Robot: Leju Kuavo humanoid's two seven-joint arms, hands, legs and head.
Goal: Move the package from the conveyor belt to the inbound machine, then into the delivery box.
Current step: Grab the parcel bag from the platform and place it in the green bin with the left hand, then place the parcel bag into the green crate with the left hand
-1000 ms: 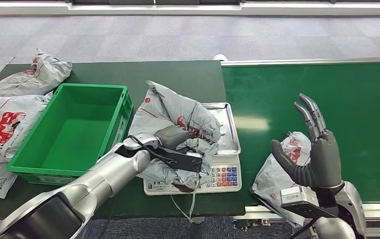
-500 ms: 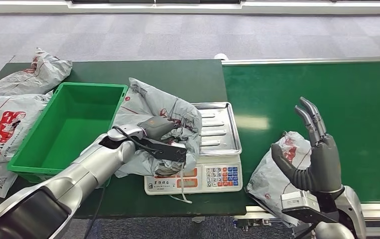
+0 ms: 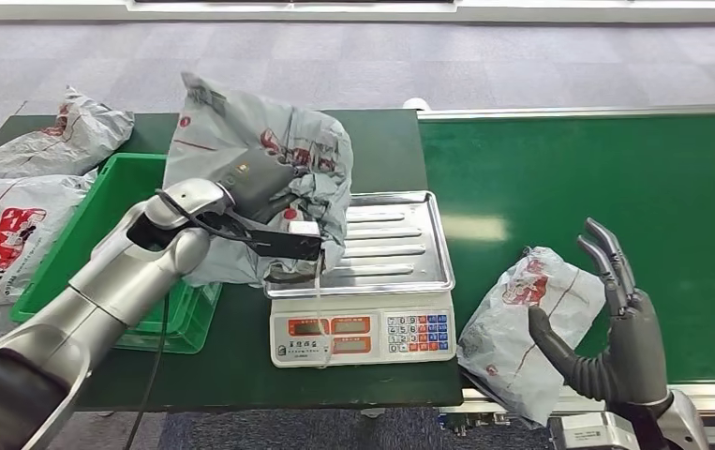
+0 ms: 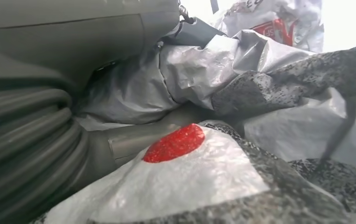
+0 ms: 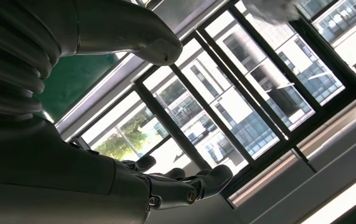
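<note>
A: Carrying the package (image 3: 260, 178) now, the left hand (image 3: 260, 202) has it clamped and raised, hanging over the gap between the scale (image 3: 363, 291) and the crate (image 3: 110, 253).

B: Advice for this step?

A: I'd say bring it fully over the crate's open middle before letting go. The bag is soft and bulky; part of it droops toward the near rim and could snag there.

B: Run me through the stuff, big to small.

A: Belt (image 3: 616, 178): flat, dark green, slightly glossy. Worktop (image 3: 372, 150): matte green. Crate: rigid green plastic, rectangular, straight walls. Package: crinkled grey plastic film with red print, limp, folding around the fingers in the left wrist view. Scale: ribbed shiny steel tray, white body, coloured keypad.

B: And the right hand (image 3: 616, 328)?

A: Spread wide, holding nothing, upright just beside another bag (image 3: 522, 319) at the belt's near edge. Same creased grey film.
</note>
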